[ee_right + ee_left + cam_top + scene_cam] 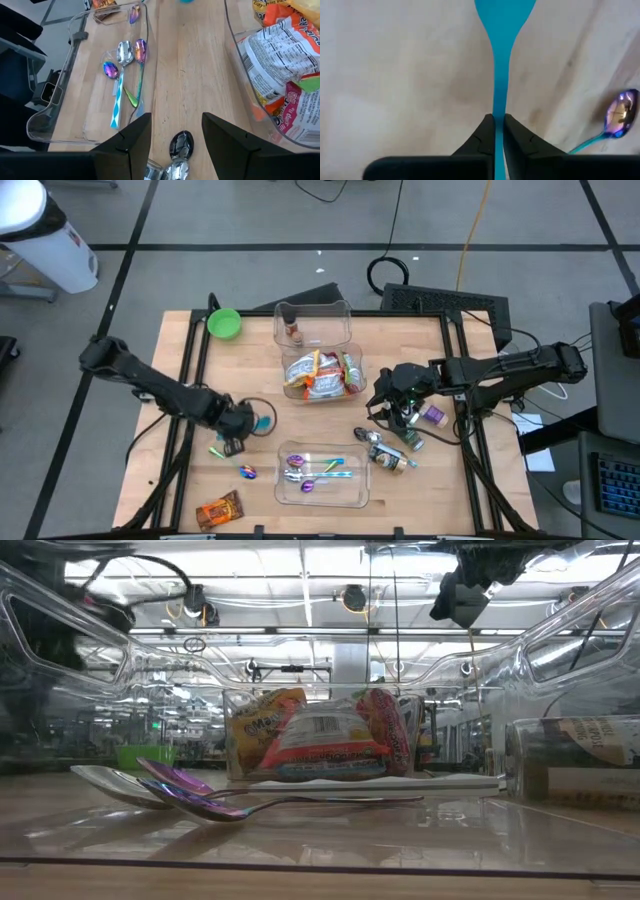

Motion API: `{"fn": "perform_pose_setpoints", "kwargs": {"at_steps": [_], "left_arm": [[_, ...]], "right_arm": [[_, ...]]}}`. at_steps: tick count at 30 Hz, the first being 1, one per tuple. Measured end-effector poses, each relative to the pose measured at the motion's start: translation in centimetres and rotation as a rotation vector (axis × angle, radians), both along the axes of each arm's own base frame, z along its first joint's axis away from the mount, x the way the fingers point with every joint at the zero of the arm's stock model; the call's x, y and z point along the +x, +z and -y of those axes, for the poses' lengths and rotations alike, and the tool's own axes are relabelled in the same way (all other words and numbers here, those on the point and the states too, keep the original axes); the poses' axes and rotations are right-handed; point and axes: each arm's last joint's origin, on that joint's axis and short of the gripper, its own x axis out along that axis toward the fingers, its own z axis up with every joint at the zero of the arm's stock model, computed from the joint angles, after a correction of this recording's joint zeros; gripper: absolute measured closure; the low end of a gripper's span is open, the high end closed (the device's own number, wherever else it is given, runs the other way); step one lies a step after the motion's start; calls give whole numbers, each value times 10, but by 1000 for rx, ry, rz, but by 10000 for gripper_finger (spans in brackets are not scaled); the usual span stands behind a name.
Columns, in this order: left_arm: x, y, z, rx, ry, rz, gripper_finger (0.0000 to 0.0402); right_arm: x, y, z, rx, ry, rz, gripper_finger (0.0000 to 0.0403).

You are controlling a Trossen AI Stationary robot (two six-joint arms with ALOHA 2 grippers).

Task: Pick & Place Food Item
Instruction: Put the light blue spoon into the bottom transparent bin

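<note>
We see the left gripper (495, 125) pinched tight on the thin handle of a blue spoon (500, 60), low over the worktop toward its left front area, with an iridescent spoon (619, 112) lying nearby. The right gripper (175, 130) hovers half open, holding nothing, a little right of the worktop's middle above a silver spoon (180, 145). The snack packets (322, 375) sit in the clear bin (345, 315) at the worktop's middle.
</note>
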Motion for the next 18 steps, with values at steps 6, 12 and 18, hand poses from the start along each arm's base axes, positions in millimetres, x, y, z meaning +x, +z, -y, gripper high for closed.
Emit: {"fn": "perform_pose_setpoints", "kwargs": {"at_steps": [6, 12, 18], "left_arm": [[-5, 62, -21, 55, 110, 278, 389], [-9, 132, -41, 213, 255, 709, 389], [4, 177, -53, 370, 273, 1093, 389]], "right_arm": [[3, 4, 0, 18, -8, 49, 236], [14, 31, -1, 50, -9, 343, 236], [20, 63, 2, 28, -122, 687, 236]]}}
